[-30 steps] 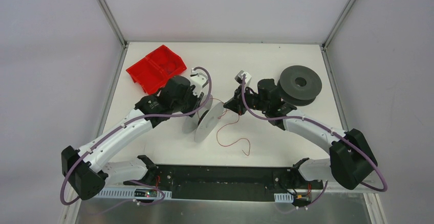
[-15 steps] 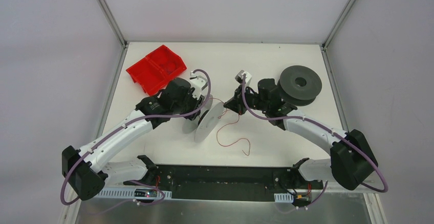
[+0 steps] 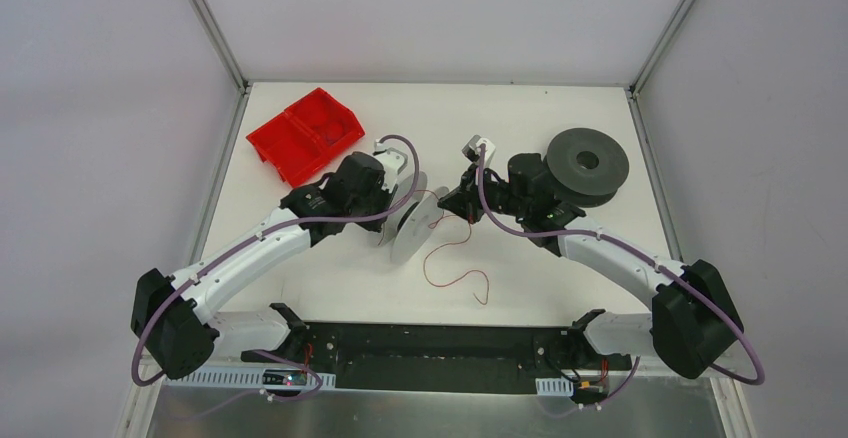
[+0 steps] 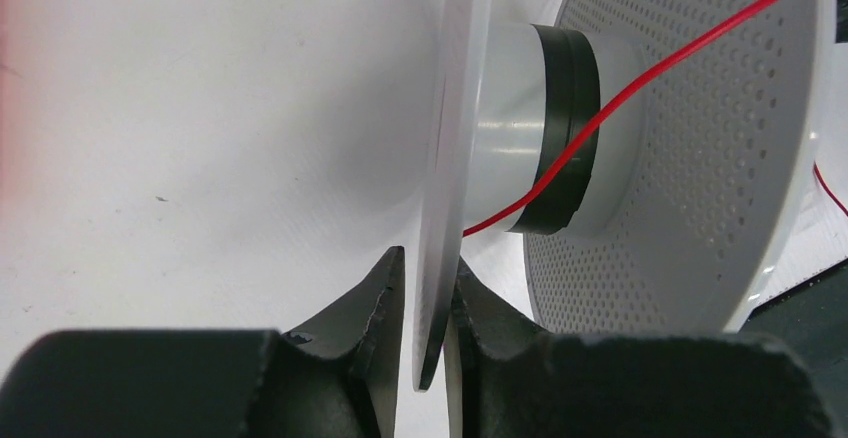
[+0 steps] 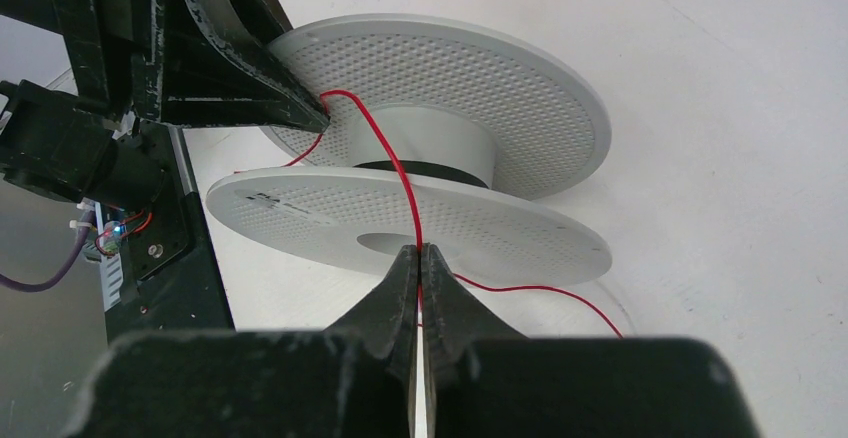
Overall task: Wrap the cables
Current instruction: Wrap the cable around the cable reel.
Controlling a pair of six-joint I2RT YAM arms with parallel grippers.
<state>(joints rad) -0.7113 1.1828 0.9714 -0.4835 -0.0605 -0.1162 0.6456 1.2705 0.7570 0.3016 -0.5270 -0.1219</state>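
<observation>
The cable is a very thin red wire. Its loose end curls on the table (image 3: 456,269). A white perforated spool (image 3: 411,226) stands on edge mid-table. My left gripper (image 4: 428,263) is almost shut on the rim of one spool flange (image 4: 457,138). The wire (image 4: 690,50) crosses the spool hub over a black band (image 4: 566,128). My right gripper (image 5: 420,254) is shut on the wire (image 5: 394,166) just in front of the spool (image 5: 450,88), with the wire arching loosely over the near flange. In the top view the right gripper (image 3: 447,204) is right of the spool.
A red bin (image 3: 305,134) sits at the back left. A dark grey spool (image 3: 587,165) lies at the back right behind the right arm. The black base rail (image 3: 430,343) runs along the near edge. The left gripper's fingers (image 5: 230,78) show beside the spool in the right wrist view.
The left arm has shifted a little right and away, taking the spool with it. The right gripper has moved slightly, still pinching the wire.
</observation>
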